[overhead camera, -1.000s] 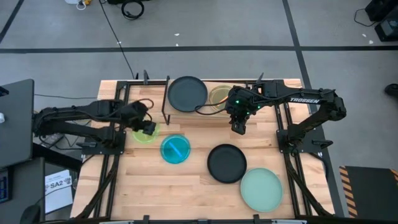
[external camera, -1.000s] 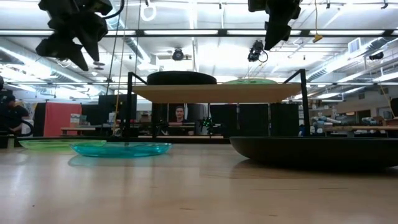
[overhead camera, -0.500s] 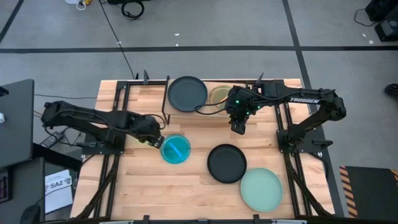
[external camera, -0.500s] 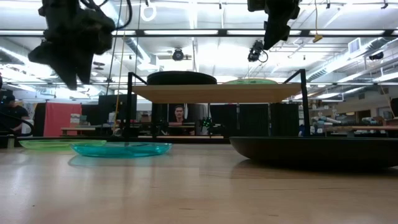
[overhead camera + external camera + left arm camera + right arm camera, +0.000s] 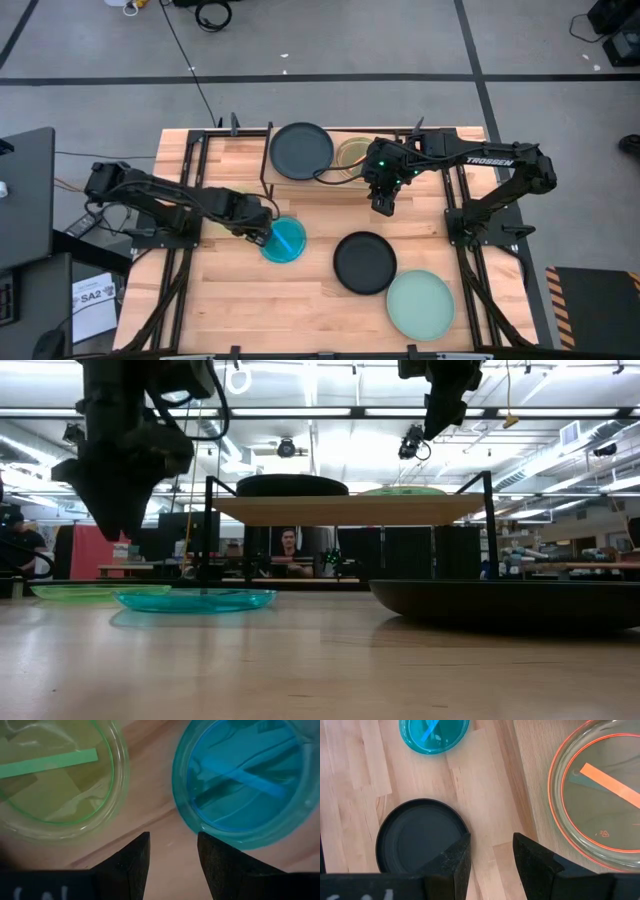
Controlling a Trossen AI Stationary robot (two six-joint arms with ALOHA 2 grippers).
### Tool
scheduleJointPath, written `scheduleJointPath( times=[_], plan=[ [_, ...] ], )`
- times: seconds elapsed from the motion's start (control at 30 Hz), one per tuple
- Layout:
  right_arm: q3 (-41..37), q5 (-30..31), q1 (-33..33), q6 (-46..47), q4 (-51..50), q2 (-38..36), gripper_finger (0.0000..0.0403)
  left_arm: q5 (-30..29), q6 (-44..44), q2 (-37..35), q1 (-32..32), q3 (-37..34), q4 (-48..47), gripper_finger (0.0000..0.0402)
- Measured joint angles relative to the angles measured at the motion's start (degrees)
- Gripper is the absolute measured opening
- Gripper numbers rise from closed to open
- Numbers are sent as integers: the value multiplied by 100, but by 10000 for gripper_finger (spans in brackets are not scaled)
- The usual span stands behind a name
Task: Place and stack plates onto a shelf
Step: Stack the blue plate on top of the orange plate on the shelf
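from above, the left gripper hangs with its jaws released at the near rim of the blue plate, which lies on the table; the lime plate is just behind it, mostly hidden by the arm. the right gripper hovers with jaws parted and empty beside the shelf, the orange plate behind its jaws on the shelf next to one black plate. a second black plate lies on the table ahead of the right jaws, and the mint plate just beyond that. count here: two black, one mint, one blue, one lime, one orange. at table height the blue plate shows a thin, shallow, raised rim, so it looks light and stiff; smooth plastic by the look of it, likely slippery, so a pinch across the rim edge seems the only hold. the left wrist camera puts that rim just ahead of one finger, the lime plate off to the other side, nothing between the jaws but bare wood. the right wrist camera shows its fingers apart over the black plate, which looks heavier and matte, with the orange plate beside them.
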Motion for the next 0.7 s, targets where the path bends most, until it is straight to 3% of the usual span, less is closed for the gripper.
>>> scheduleJointPath(
  times=[0.23,0.7],
  plan=[
    [0,0,0,-2,0,0,151,-26,154,414,1,-28,199,172],
    [0,0,0,0,-2,0,151,127,-343,360,2,-1530,2666,172]
  ],
)
